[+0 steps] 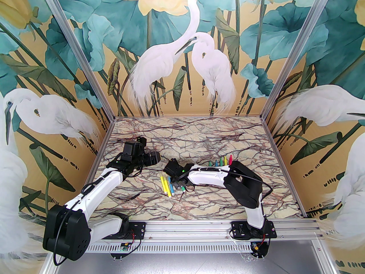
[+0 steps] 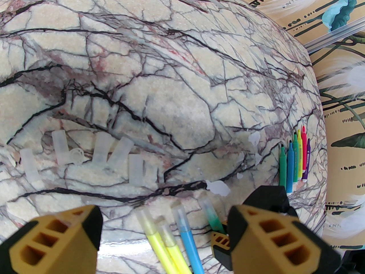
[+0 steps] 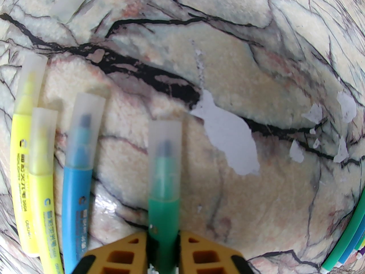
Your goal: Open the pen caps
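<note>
One capped green marker pen (image 3: pixel 163 207) clenched in right gripper (image 3: pixel 162 235), left gripper (image 2: pixel 164 221) wide open; three other capped pens (image 3: pixel 77 187), six uncapped pens (image 2: pixel 293 161), six loose clear caps (image 2: pixel 101 148).

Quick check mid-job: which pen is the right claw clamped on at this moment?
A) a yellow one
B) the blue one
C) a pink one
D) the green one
D: in the right wrist view the right claw is closed on the green pen, whose clear cap is still on. The blue pen and the yellow pens lie loose on the table beside it.
</note>
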